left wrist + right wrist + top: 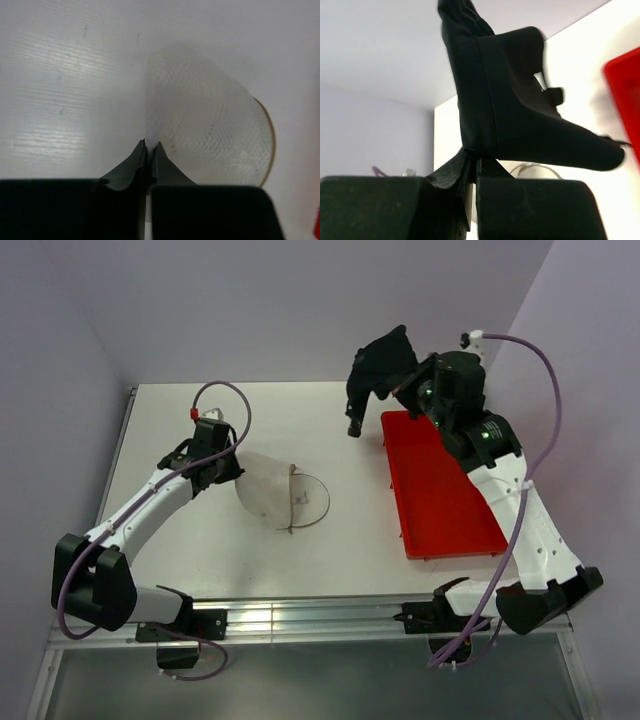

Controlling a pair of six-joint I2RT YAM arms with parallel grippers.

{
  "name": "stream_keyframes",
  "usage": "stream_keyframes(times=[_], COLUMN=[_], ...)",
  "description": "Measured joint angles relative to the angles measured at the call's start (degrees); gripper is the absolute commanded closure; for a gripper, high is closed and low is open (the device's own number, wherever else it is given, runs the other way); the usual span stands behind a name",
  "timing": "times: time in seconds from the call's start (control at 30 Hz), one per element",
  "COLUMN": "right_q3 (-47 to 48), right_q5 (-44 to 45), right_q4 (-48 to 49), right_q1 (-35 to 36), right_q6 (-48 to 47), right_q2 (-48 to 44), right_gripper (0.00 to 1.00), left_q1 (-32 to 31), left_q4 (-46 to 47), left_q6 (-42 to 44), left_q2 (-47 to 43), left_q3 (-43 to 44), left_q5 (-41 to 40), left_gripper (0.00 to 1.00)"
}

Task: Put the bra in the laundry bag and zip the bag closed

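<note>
1. The white tabletop (300,420) fills the middle of the top view, with its near edge across the lower part of the frame.
2. Left of centre, the left pincer (149,146) has its fingers almost together, with only a thin slit between them. They pinch the left edge of the laundry bag (210,130).
3. The laundry bag lies on the tabletop near the centre of the top view. Its white mesh is domed up, and its thin wire rim (312,502) loops out to the right of the mesh.
4. Right of centre, the red tray (440,490) lies lengthwise on the tabletop, apart from the bag.
5. In the upper right, over the tray's far end, the right pincer (472,152) is clamped tight on the bra (510,110).
6. The bra is held up off the tabletop. In the right wrist view its black fabric rises above the fingers. In the top view a strap end dangles just beside the tray's upper left corner.
</note>
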Motion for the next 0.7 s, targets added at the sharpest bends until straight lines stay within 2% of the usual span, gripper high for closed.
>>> stream_keyframes(times=[0.03,0.27,0.43,0.57,0.67,0.7], right_q3=[1.09,5.25,5.07,1.88,-2.60,-4.61], right_q5=[1.05,5.77,8.33,8.74,9.11,9.22], right_q4=[-0.13,0.24,1.18,3.65,5.95,6.91], right_q1=[1.86,13.51,18.32,20.28,20.65,20.70], right_q6=[-0.20,-0.83,0.13,2.34,4.20,4.68], right_q2=[1.25,8.07,11.52,12.46,12.41,12.41], right_gripper=[1.00,1.00,1.00,1.00,1.00,1.00], left_q1=[0.00,1.46,8.33,13.68,14.82,14.91], left_q4=[-0.50,-5.81,-8.41,-8.41,-8.41,-8.37], left_q6=[-0.09,0.26,1.18,2.29,3.10,3.21], left_q2=[0.09,-2.10,-9.05,-13.22,-13.42,-12.98], left_q3=[0.04,1.68,1.68,1.68,1.68,1.62], left_q5=[-0.63,-7.74,-11.23,-12.59,-12.44,-12.26], left_gripper=[1.00,1.00,0.99,0.92,0.86,0.81])
